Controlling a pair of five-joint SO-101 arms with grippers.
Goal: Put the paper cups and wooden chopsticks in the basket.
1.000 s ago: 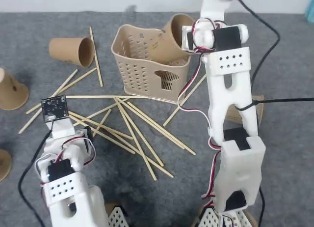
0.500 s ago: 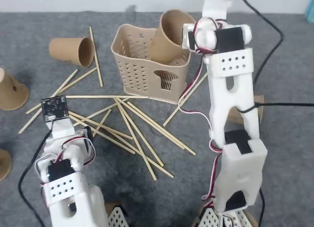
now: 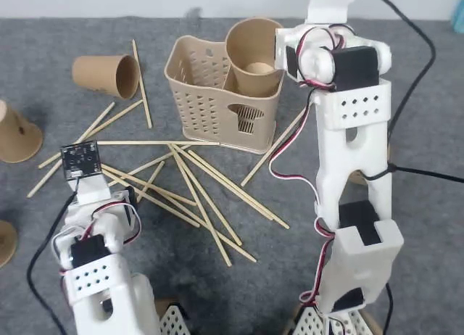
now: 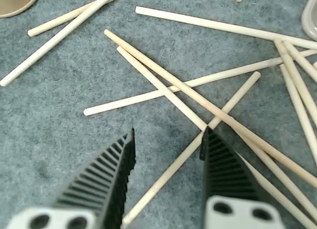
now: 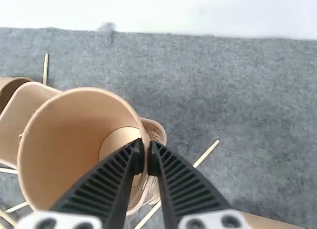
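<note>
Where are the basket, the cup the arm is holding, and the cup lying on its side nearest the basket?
basket (image 3: 210, 109): high view, on its perforated front wall.
held paper cup (image 3: 246, 48): high view, on its inner wall below the rim.
tipped paper cup (image 3: 100, 74): high view, on its outer side wall.

A grey counter (image 3: 406, 81) is carrying a beige basket (image 3: 206, 103), which is standing upright towards its far side. Wooden chopsticks (image 3: 196, 183) are lying scattered and crossing in front of the basket. A paper cup (image 3: 105, 75) is lying on its side left of the basket, and a second cup (image 3: 16, 135) and a third cup (image 3: 6, 242) are sitting at the left edge.
</note>
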